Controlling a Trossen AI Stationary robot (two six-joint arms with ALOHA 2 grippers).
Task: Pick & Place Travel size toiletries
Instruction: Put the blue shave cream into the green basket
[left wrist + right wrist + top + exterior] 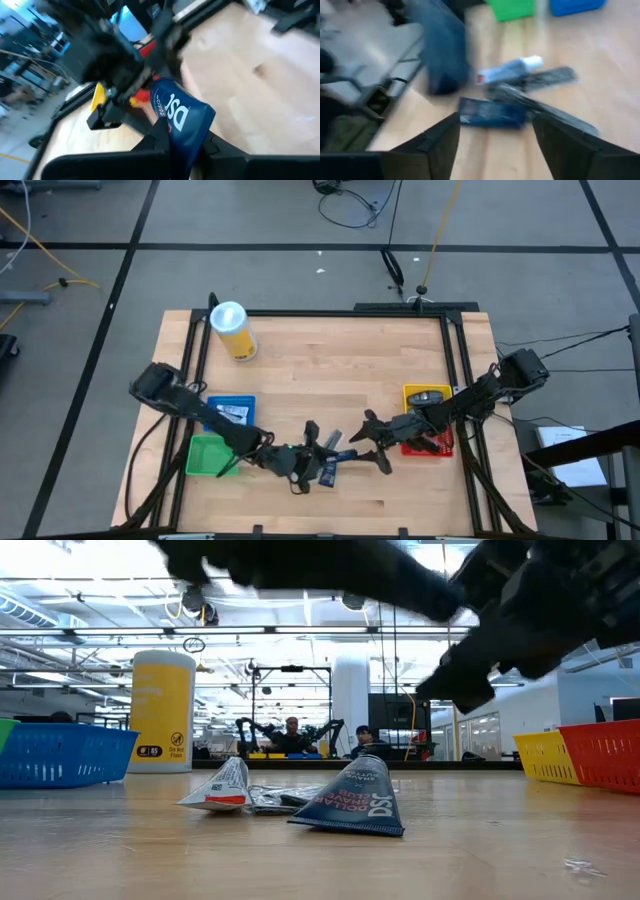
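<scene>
The toiletries lie in a small pile on the wooden table near its front middle. In the right wrist view a dark blue packet, a white tube and grey sachets lie flat on the wood. The low view shows a blue packet and a white tube on the table. My left gripper is at the pile's left side, shut on another dark blue packet. My right gripper is open and empty just right of the pile, its fingers above the table. My left gripper pinches the dark blue packet's near end between its two fingers. The packet sticks out forward past the fingertips, its printed face showing. The fingers come from the table's left. The packet is clear of the table.
A blue bin and a green bin stand at the left. A yellow bin and a red bin stand at the right, under my right arm. A yellow cylinder with a white lid stands at the far left.
</scene>
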